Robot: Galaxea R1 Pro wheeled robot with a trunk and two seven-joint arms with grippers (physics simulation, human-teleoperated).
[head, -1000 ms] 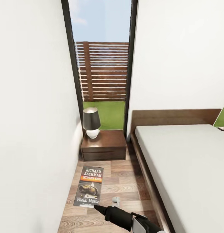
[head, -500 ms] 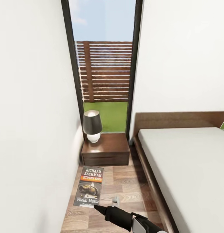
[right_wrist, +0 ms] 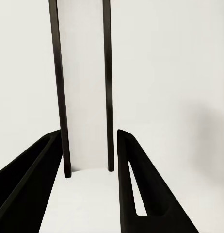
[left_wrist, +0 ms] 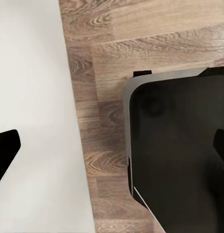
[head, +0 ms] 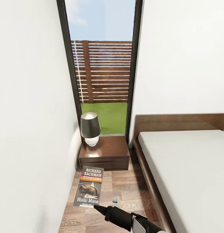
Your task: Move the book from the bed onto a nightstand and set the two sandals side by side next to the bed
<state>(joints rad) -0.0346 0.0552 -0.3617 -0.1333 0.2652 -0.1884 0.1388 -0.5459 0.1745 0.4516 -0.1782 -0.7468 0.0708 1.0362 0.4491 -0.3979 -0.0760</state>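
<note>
Right tool (head: 96, 207) pinches the book (head: 89, 187) by its lower edge, upright, short of the nightstand (head: 105, 152) — thin grip could slip; lamp (head: 90, 128) crowds the top. Left tool's opening: wide.

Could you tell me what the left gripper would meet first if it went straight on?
The left gripper would probably meet the wood floor, between the white wall and the robot's dark base; depth is unclear.

Book (head: 89, 187) – grey cover, orange band, white lettering; nightstand (head: 105, 153) dark brown; lamp (head: 90, 128) black shade, white base.
</note>
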